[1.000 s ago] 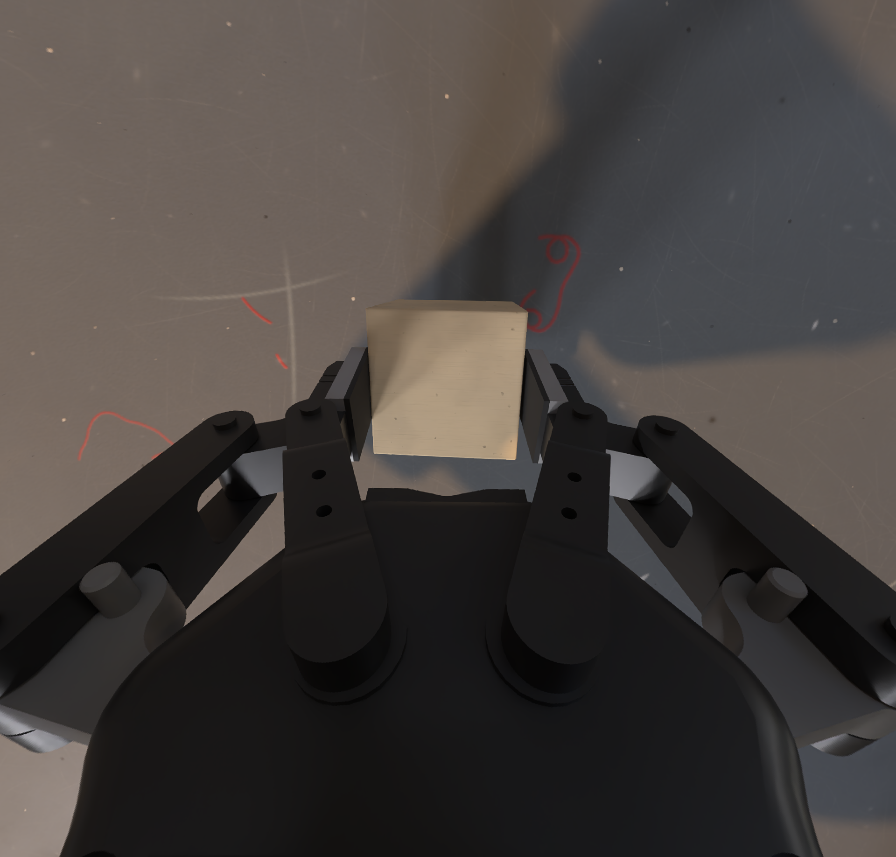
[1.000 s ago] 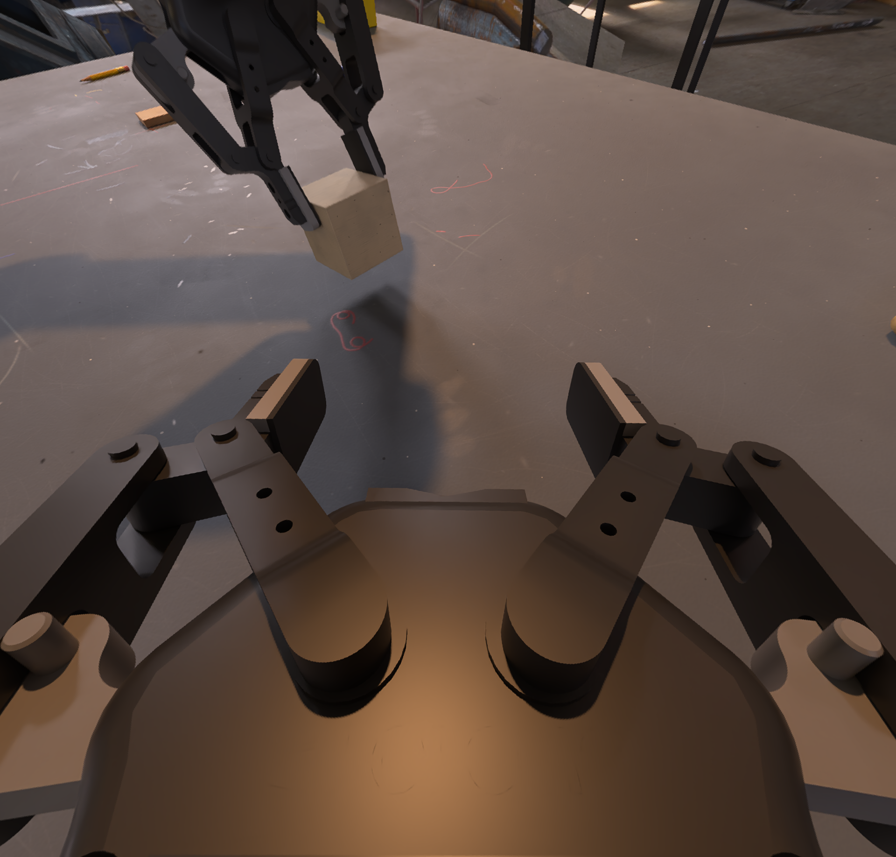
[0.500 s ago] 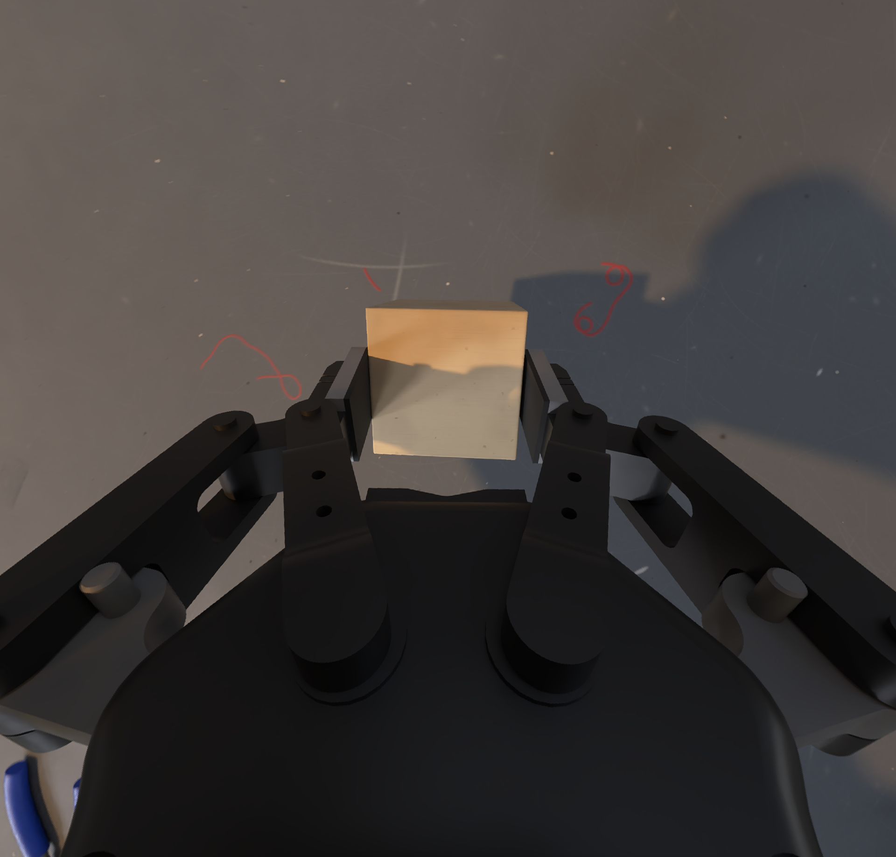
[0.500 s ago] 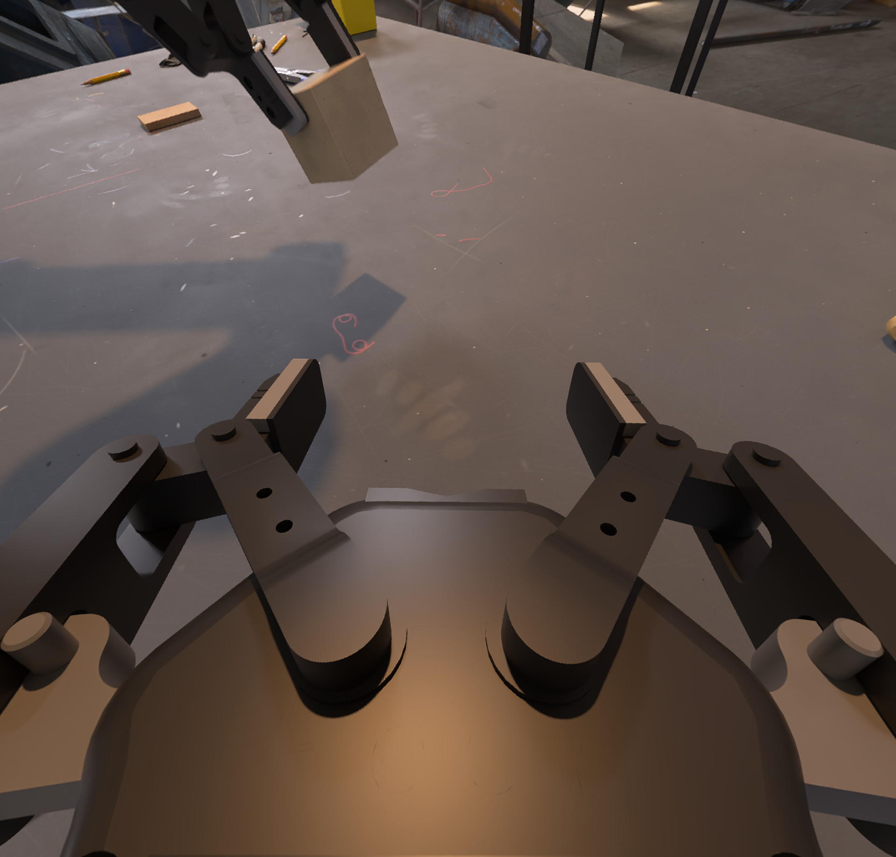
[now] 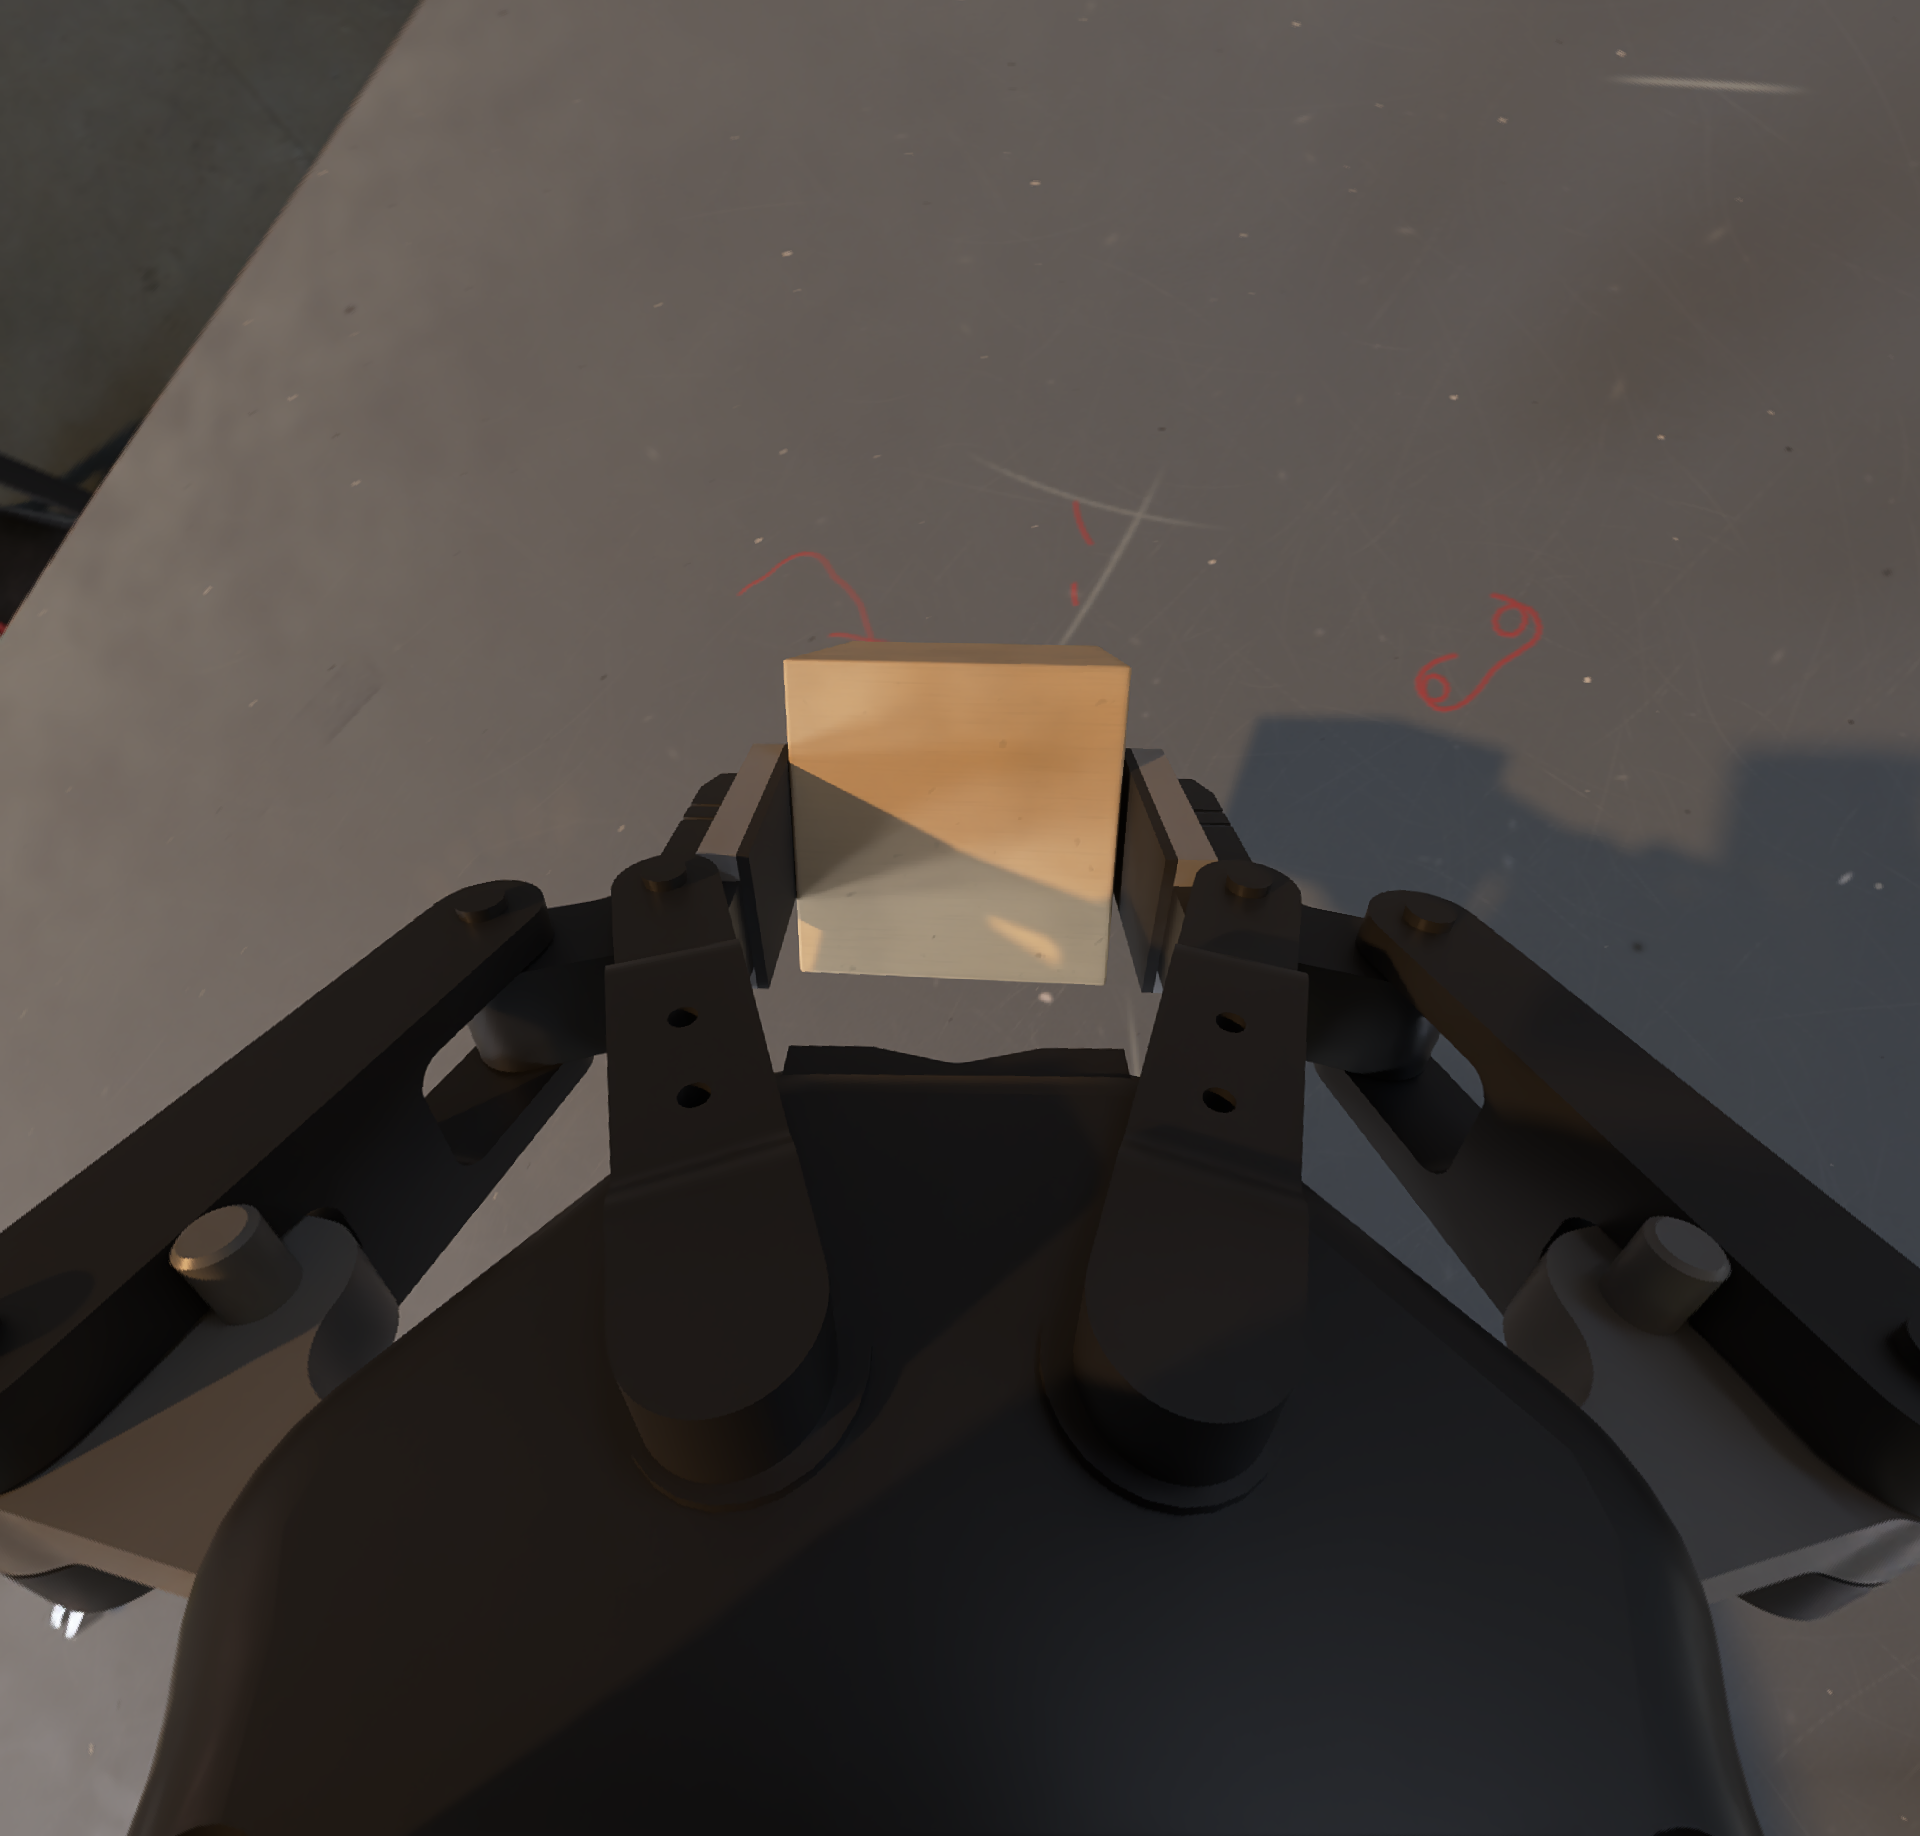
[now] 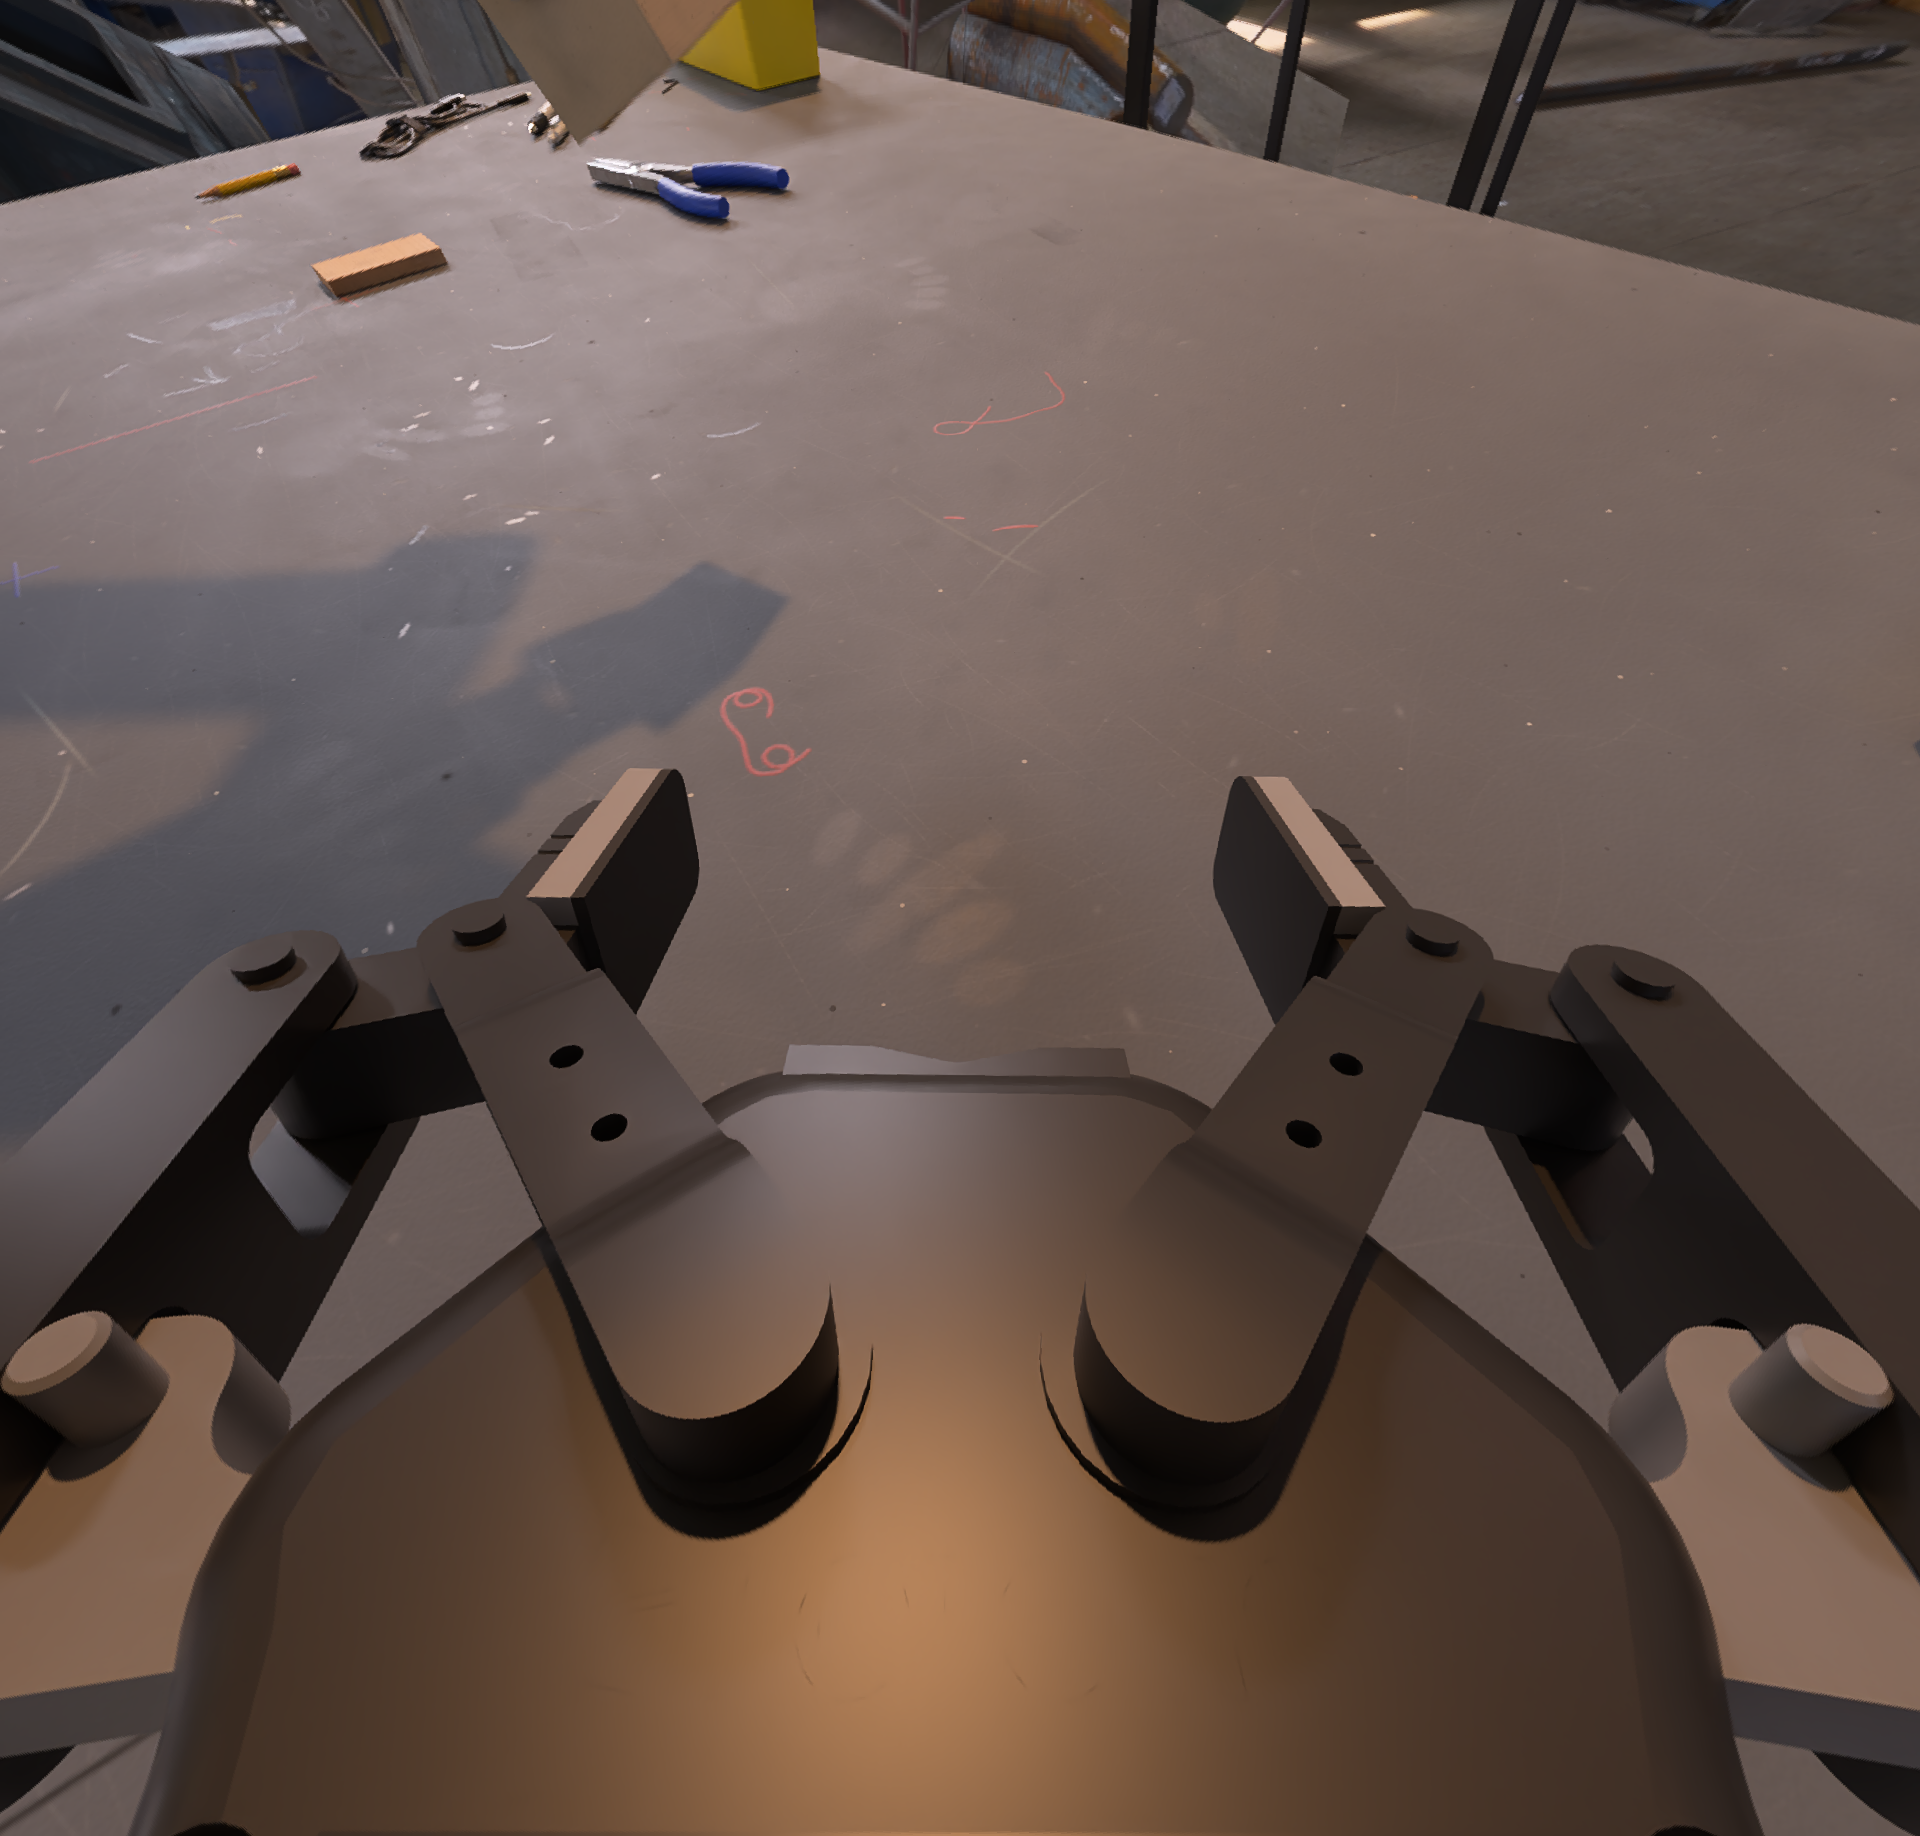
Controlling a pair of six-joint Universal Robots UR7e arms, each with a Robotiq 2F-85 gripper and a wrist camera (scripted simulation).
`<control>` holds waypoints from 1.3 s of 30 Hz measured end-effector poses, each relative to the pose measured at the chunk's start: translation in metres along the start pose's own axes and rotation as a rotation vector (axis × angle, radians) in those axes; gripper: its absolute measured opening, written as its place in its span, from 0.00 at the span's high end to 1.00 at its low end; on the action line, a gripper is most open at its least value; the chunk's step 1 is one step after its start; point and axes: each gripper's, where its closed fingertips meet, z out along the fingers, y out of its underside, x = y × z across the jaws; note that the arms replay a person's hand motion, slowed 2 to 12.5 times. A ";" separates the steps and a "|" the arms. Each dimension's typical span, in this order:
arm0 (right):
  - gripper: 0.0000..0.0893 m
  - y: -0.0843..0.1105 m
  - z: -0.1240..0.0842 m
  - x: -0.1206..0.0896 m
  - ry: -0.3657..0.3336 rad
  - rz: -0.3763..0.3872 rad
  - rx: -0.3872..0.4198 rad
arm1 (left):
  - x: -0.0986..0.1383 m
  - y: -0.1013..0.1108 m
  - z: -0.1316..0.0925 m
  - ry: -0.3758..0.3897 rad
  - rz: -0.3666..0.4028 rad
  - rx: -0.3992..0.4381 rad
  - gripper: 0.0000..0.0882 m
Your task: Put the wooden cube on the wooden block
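Note:
My left gripper (image 5: 954,830) is shut on the pale wooden cube (image 5: 951,799) and holds it high above the grey table. The cube also shows in the right wrist view (image 6: 613,15) at the top edge, tilted, with a bit of the left gripper beside it. The flat wooden block (image 6: 379,264) lies on the table at the far left of the right wrist view; the left wrist view does not show it. My right gripper (image 6: 956,851) is open and empty, low over the table.
Blue-handled pliers (image 6: 691,186), a pencil (image 6: 249,181), a dark tangle of cable and a yellow bin (image 6: 758,10) sit at the table's far side. The table's edge (image 5: 260,269) runs diagonally at the upper left of the left wrist view.
My left gripper has risen with the cube and moved toward the table's far side. In the right wrist view the cube has climbed to the top edge. The right gripper has stayed put.

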 end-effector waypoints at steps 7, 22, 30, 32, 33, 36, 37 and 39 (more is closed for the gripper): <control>0.04 -0.001 0.004 -0.001 -0.012 0.004 -0.004 | -0.037 0.023 -0.037 -0.098 -0.096 0.022 0.41; 0.04 -0.003 0.014 -0.002 -0.023 0.005 -0.011 | -0.108 0.096 -0.114 -0.291 -0.291 0.022 0.41; 0.04 -0.004 0.019 -0.003 -0.033 0.008 -0.013 | -0.137 0.140 -0.150 -0.377 -0.395 0.011 0.41; 0.04 -0.004 0.021 -0.003 -0.035 0.008 -0.014 | -0.144 0.152 -0.158 -0.398 -0.421 0.005 0.41; 0.04 -0.004 0.021 -0.004 -0.036 0.008 -0.015 | -0.147 0.158 -0.162 -0.408 -0.434 0.002 0.41; 0.04 -0.005 0.024 -0.004 -0.038 0.008 -0.016 | -0.156 0.175 -0.172 -0.436 -0.472 -0.008 0.41; 0.04 -0.005 0.024 -0.004 -0.039 0.008 -0.017 | -0.159 0.181 -0.176 -0.444 -0.484 -0.011 0.41; 0.04 -0.005 0.026 -0.004 -0.041 0.008 -0.019 | -0.164 0.193 -0.182 -0.460 -0.509 -0.019 0.41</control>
